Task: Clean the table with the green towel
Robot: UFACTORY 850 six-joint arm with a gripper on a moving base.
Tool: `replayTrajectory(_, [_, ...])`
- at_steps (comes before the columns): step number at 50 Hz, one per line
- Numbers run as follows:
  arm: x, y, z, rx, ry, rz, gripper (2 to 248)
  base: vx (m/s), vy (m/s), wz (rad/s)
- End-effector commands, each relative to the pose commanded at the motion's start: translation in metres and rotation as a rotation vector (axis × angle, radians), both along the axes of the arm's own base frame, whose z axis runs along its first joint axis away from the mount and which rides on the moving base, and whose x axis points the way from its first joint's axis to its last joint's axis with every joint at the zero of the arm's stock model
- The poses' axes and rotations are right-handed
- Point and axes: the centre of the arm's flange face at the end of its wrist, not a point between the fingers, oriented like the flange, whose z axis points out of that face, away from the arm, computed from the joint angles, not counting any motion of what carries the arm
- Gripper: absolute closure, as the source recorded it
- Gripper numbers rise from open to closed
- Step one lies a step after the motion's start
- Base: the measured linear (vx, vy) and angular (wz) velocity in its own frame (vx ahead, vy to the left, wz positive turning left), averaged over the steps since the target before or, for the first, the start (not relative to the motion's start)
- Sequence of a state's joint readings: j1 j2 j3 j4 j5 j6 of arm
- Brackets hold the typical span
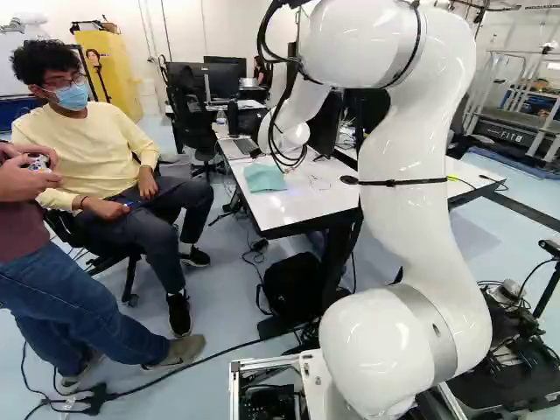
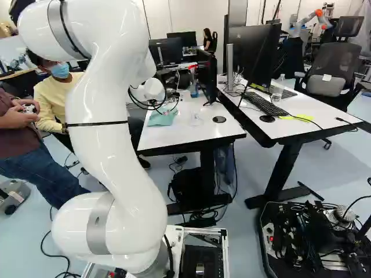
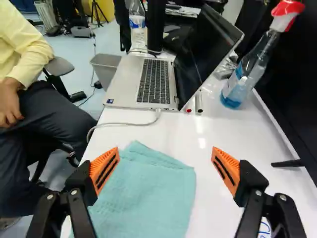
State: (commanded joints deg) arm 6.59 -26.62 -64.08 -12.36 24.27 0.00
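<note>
The green towel (image 3: 148, 196) lies folded, light teal, near one edge of the white table (image 3: 223, 131). My gripper (image 3: 165, 161) is open in the wrist view, its orange pads wide apart with nothing gripped. The towel spreads below and between the fingers, more toward the seated person's side. In the left base view the towel (image 1: 265, 178) rests at the table's left edge, just under the arm's wrist; the right base view shows the towel (image 2: 162, 117) there too. I cannot make out the fingers in either base view.
A laptop (image 3: 148, 82) with a white cable stands ahead of the towel, a spray bottle (image 3: 243, 74) beside it. A person (image 1: 131, 166) sits close to the table's left edge. A second desk (image 2: 295, 124) with monitor and keyboard adjoins. Another robot (image 2: 307, 22) stands far back.
</note>
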Motion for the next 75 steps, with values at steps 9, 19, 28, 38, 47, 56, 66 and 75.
replayTrajectory(9, [-0.014, 0.005, 0.001, -0.008, -0.067, 0.06, 3, 0.0, 0.0, 0.0])
replayTrajectory(19, [-0.03, 0.006, 0.0, -0.001, -0.137, 0.113, 3, 0.0, 0.0, 0.0])
replayTrajectory(28, [-0.044, 0.003, -0.001, 0.01, -0.199, 0.152, 3, 0.0, 0.0, 0.0])
replayTrajectory(38, [-0.05, 0.002, -0.003, 0.029, -0.271, 0.191, 3, 0.0, 0.0, 0.0])
replayTrajectory(47, [-0.047, 0.004, -0.008, 0.049, -0.314, 0.207, 3, 0.0, 0.0, 0.0])
replayTrajectory(56, [-0.041, 0.004, -0.015, 0.063, -0.337, 0.213, 3, 0.0, 0.0, 0.0])
replayTrajectory(66, [-0.03, 0.004, -0.027, 0.065, -0.33, 0.211, 3, 0.0, 0.0, 0.0])
replayTrajectory(75, [-0.019, 0.002, -0.039, 0.064, -0.32, 0.207, 3, 0.0, 0.0, 0.0])
